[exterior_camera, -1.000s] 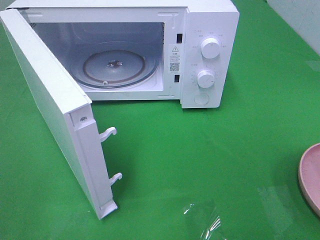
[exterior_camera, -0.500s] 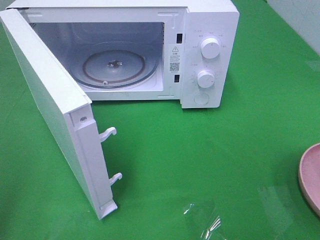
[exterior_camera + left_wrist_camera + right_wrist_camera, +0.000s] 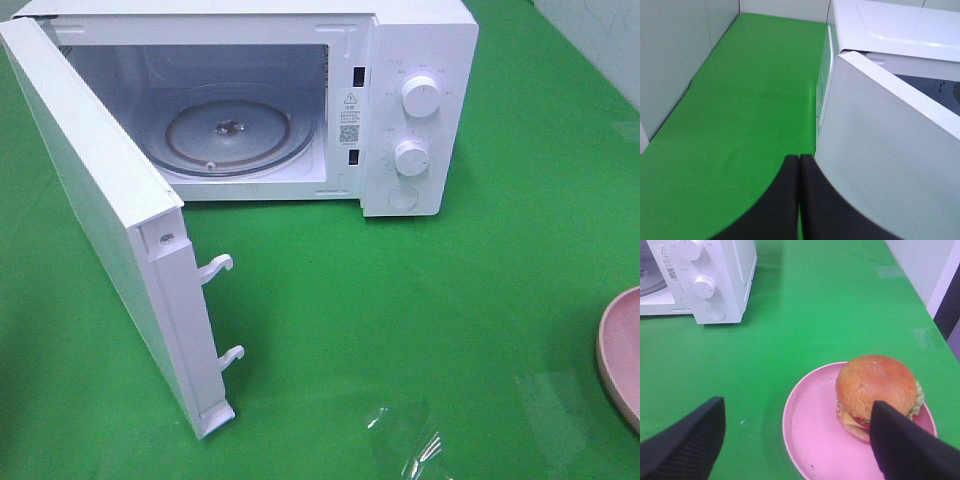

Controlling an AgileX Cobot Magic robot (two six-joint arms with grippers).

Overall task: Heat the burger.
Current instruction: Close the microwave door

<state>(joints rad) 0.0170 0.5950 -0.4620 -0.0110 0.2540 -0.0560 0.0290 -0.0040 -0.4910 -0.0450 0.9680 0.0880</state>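
Observation:
The burger (image 3: 875, 390), with a glossy brown bun and yellow-green filling, sits on a pink plate (image 3: 810, 435) in the right wrist view. My right gripper (image 3: 797, 412) is open above the plate, and its far finger (image 3: 900, 445) overlaps the burger's near side. In the exterior view only the plate's rim (image 3: 620, 350) shows at the right edge, and the burger and both grippers are out of view. The white microwave (image 3: 420, 110) stands at the back with its door (image 3: 110, 230) swung wide open and its glass turntable (image 3: 228, 135) bare. My left gripper (image 3: 799, 165) is shut and empty beside the door's outer face (image 3: 890, 160).
A green cloth (image 3: 400, 300) covers the table. The open door juts toward the front left, with two latch hooks (image 3: 218, 268) on its edge. Grey walls (image 3: 670, 60) border the table on the left.

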